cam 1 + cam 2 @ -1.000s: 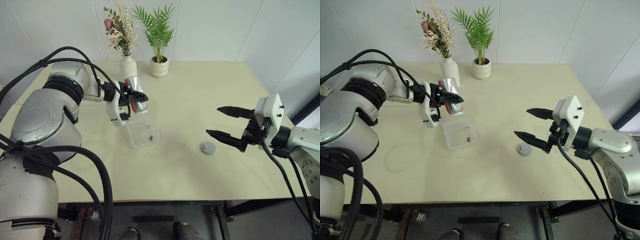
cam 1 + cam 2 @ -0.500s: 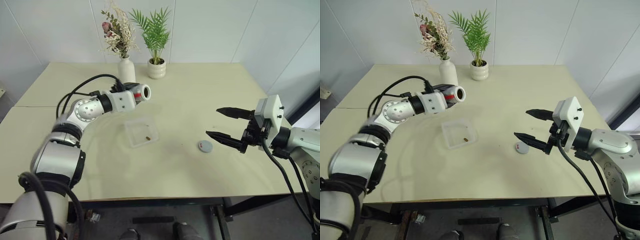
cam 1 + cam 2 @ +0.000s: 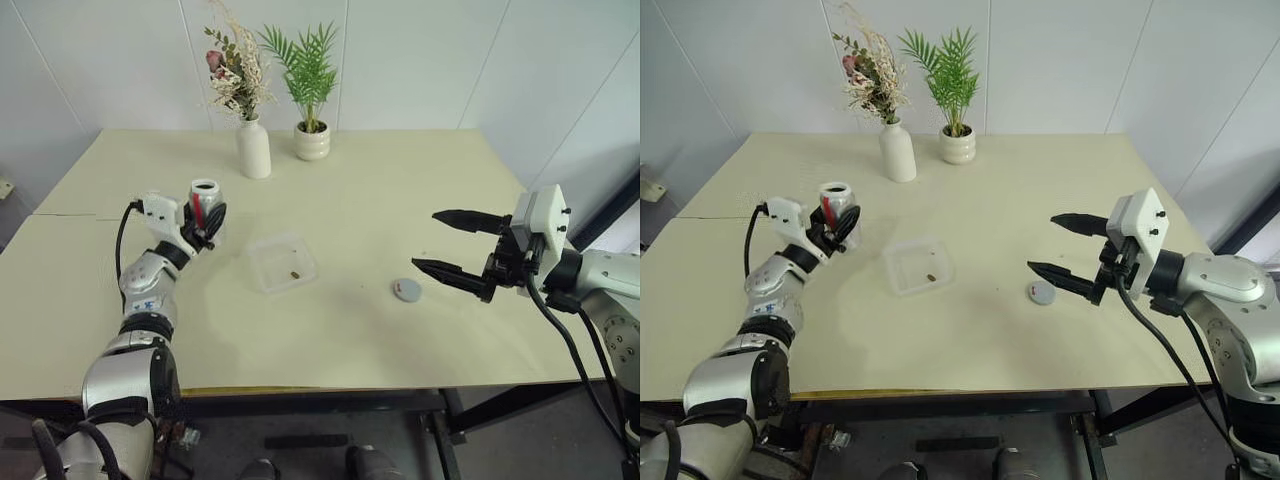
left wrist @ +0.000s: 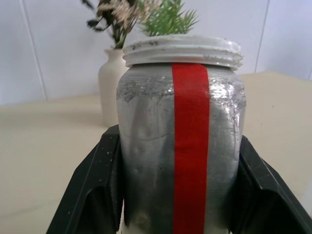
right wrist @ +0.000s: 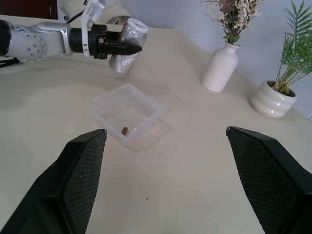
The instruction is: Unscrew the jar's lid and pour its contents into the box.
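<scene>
One jar (image 3: 204, 203), one lid (image 3: 406, 290), one box (image 3: 282, 262), one vase (image 3: 253, 149), one plant pot (image 3: 312, 142) and two grippers (image 3: 207, 223) (image 3: 446, 243) are being shown.

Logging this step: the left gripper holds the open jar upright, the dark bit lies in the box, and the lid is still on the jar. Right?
Not quite. The lid is off: it lies on the table between the box and the right gripper, as the left eye view shows. The rest holds: the left gripper holds the open jar upright, and the dark bit lies in the box.
</scene>
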{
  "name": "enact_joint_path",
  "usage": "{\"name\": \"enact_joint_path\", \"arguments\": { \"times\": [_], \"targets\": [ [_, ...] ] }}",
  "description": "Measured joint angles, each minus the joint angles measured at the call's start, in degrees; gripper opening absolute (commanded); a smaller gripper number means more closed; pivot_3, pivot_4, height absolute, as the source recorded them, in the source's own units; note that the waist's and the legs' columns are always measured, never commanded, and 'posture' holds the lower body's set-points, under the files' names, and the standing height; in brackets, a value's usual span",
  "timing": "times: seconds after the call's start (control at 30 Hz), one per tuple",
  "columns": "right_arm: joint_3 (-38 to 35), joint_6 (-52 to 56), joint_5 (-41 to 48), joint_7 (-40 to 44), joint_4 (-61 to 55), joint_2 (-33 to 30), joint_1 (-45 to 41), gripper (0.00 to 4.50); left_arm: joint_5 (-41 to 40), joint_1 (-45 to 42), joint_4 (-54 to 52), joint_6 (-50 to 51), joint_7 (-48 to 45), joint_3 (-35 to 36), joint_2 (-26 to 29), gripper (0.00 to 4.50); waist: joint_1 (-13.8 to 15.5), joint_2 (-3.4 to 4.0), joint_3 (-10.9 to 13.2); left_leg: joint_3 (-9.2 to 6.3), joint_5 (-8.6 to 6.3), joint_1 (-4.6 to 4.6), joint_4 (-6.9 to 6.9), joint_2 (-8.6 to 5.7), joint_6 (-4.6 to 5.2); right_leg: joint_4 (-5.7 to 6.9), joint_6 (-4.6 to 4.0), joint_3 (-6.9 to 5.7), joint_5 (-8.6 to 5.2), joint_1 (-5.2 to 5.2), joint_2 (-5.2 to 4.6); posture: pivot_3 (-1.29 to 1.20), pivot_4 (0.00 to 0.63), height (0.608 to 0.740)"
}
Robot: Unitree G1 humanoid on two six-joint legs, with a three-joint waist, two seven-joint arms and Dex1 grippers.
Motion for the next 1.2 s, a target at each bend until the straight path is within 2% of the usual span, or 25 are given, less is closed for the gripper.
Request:
{"name": "enact_joint_path", "arguments": {
  "times": [0.37, 0.93, 1.17, 1.2],
  "targets": [
    [0.85, 0.38, 0.09, 0.65, 0.10, -0.40, -0.58, 4.14, 0.46, 3.79, -1.02, -0.18, -1.80, -0.41, -1.30, 2.24, -0.10, 0.02, -0.02, -0.04, 0.03, 0.27, -0.13, 0.03, 0.06, -0.62, 0.08, -0.03, 0.24, 0.53, 0.00, 0.00, 0.150, 0.740],
    [0.88, 1.04, 0.37, 1.53, -0.40, -1.50, -0.56, 4.14, 0.19, 10.88, -7.94, 1.60, -6.85, -0.82, 3.82, 2.24, -2.85, 0.11, -0.22, 0.12, 0.00, 1.17, -0.37, 0.28, 0.02, -0.97, -0.10, 0.01, 0.14, 1.38, 0.16, 0.00, 0.150, 0.740],
    [2.06, 0.05, 0.11, 2.56, 0.87, -1.50, -1.51, 4.18, 0.36, 16.01, -9.24, 5.39, -9.29, -1.80, 5.57, 4.37, -3.02, 0.12, -0.22, 0.14, -0.06, 1.06, -0.42, 0.53, -0.05, -0.97, -0.21, -0.03, 0.10, 1.23, 0.35, 0.00, 0.150, 0.740],
    [2.20, -0.06, -0.01, 2.67, 1.20, -1.49, -1.98, 4.18, 0.34, 16.27, -9.36, 5.72, -9.48, -1.94, 5.57, 4.44, -2.91, 0.12, -0.22, 0.14, -0.06, 1.01, -0.42, 0.53, -0.06, -0.98, -0.22, -0.03, 0.10, 1.18, 0.35, 0.00, 0.150, 0.740]
  ]
}}
